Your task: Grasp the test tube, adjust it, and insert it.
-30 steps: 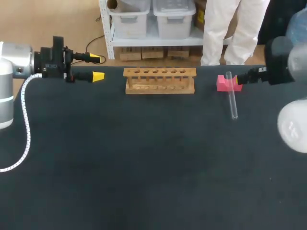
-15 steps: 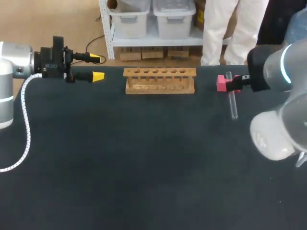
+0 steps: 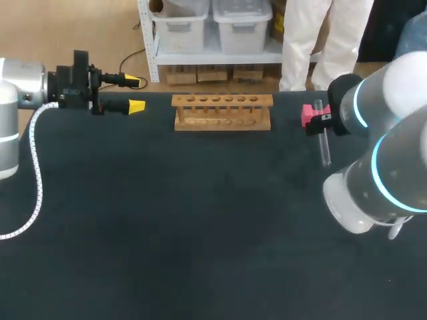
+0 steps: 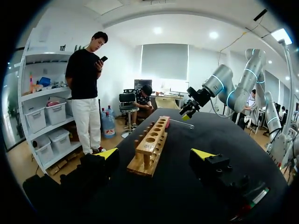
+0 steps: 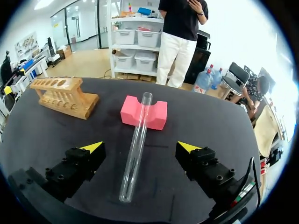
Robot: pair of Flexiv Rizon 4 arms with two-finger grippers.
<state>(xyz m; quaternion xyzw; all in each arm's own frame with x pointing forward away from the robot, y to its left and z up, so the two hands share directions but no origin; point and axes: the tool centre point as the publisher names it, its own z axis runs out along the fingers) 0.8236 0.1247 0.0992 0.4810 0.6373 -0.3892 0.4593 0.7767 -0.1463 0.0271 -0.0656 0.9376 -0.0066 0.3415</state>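
Note:
A clear glass test tube (image 3: 324, 141) lies on the black table, its far end propped in the groove of a pink block (image 3: 307, 113). In the right wrist view the tube (image 5: 136, 148) runs lengthwise between the open fingers of my right gripper (image 5: 140, 146), with wide gaps on both sides, and the pink block (image 5: 156, 113) is just ahead. The wooden rack (image 3: 222, 112), with a row of several holes, stands at the back middle. My left gripper (image 3: 134, 93) is open and holds nothing, left of the rack and level with it; the rack (image 4: 150, 143) lies ahead of its fingers.
My right arm's elbow (image 3: 357, 193) bulks over the table's right side. A white coiled cable (image 3: 37, 180) hangs from my left arm at the left edge. The table's far edge runs just behind the rack and block.
My right arm has swung in from the right edge, bringing its gripper leftward over the tube by the pink block. The left arm, tube and rack have not moved.

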